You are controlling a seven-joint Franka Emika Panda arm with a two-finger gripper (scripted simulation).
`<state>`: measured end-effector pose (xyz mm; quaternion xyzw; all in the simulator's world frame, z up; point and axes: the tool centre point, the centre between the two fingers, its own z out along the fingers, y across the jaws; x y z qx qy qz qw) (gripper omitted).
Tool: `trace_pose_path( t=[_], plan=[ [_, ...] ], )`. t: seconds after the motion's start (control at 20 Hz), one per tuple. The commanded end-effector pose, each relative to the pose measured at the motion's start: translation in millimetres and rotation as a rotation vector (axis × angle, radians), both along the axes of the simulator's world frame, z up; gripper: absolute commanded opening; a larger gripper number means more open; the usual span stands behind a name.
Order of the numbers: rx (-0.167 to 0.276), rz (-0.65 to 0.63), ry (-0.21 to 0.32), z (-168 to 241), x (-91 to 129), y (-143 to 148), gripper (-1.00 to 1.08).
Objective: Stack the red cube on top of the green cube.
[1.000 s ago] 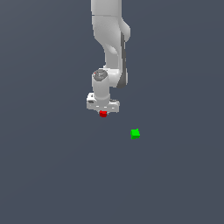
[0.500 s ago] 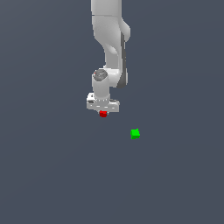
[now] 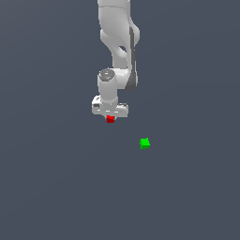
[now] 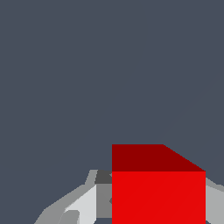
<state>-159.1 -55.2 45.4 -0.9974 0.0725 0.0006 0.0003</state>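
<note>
The gripper [image 3: 110, 116] is hanging straight down from the white arm [image 3: 119, 42] with the red cube [image 3: 110, 119] sitting right at its fingertips, and in the wrist view the red cube [image 4: 158, 186] is filling the space between the grey fingers [image 4: 81, 203], one showing on each side of it. The fingers are flanking the cube closely, so they are probably closing on it or already clamped, but the pictures are not showing pad contact clearly enough to tell whether the hand is gripping or merely straddling it. The green cube [image 3: 145, 143] is resting alone on the plain dark floor [image 3: 56, 187], well apart from the red cube, lower in the exterior view and toward that view's right. Judging by its look, the red cube is behaving as a small, rigid, light block with flat, smooth faces: it is unlikely to deform or break, but such plain faces could slip if the pinch is weak or off-centre. The sensible hold is across two opposite side faces, near their middle, keeping the cube level so its flat underside is meeting the green cube's top squarely; being the same size, the two are leaving little margin for misalignment when stacking.
</note>
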Motion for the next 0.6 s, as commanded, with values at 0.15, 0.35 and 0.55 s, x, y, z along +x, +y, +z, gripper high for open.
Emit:
trace_pose_path(
  t=[0.15,0.35,0.55],
  plan=[
    [0.000,0.000,-0.001,33,0,0,-1.00],
    [0.000,0.000,-0.001,54,0,0,-1.00],
    [-0.001,0.000,-0.001,68,1,0,-1.00]
  ],
)
